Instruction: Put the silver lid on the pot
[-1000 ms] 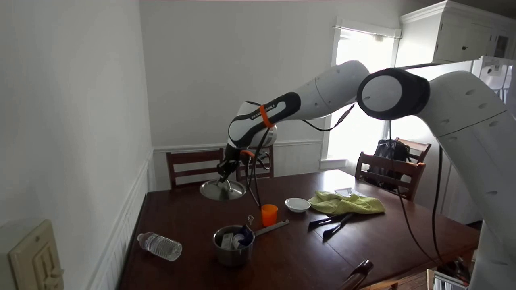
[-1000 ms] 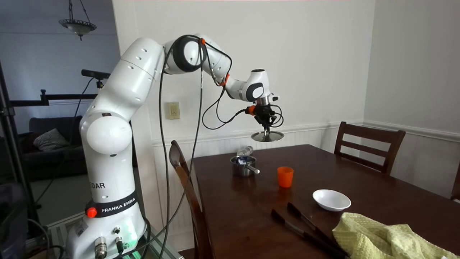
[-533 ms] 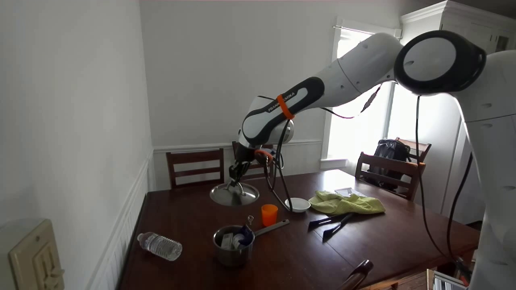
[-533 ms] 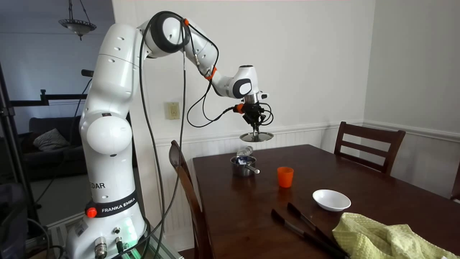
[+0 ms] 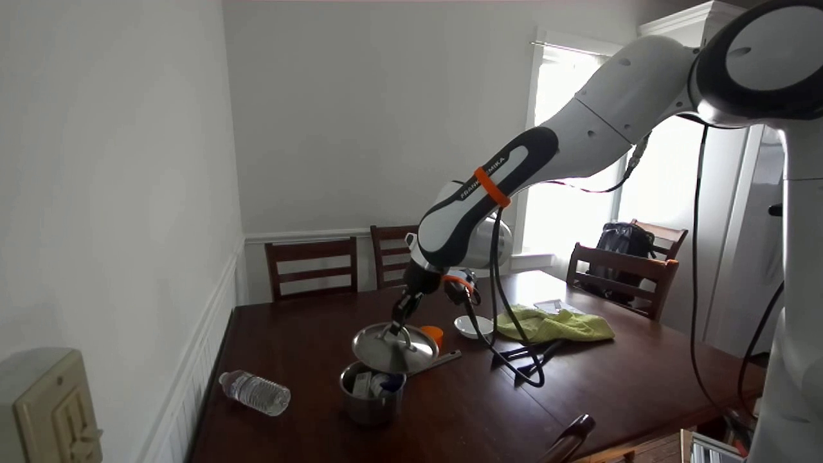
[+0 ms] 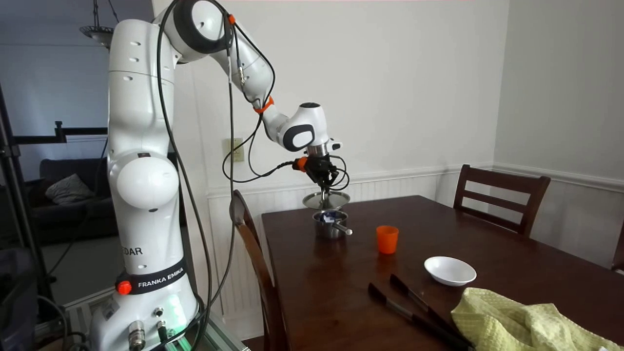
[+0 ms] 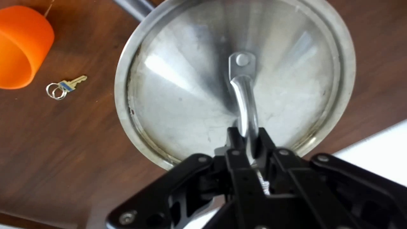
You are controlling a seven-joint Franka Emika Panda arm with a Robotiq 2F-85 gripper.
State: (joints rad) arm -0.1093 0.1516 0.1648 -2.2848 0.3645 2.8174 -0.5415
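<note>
While the bottle lies on its side at nine o'clock from the pot in an exterior view, white and dark blue things sit inside the pot; whether they rise past its rim cannot be told. Rightward come the cup, between one and two o'clock and partly behind the lid, then the bowl at two, and the tongs and cloth between two and three.

The gripper has its fingers clamped on the lid's handle, at six o'clock from the lid's middle in the wrist view. In both exterior views the lid hangs raised, between twelve and one o'clock from the pot's mouth, not yet seated.

Only the wrist view shows the key, at nine o'clock from the lid; there the lid hides all of the pot but its handle, at ten, while both exterior views show the pot's inside.
</note>
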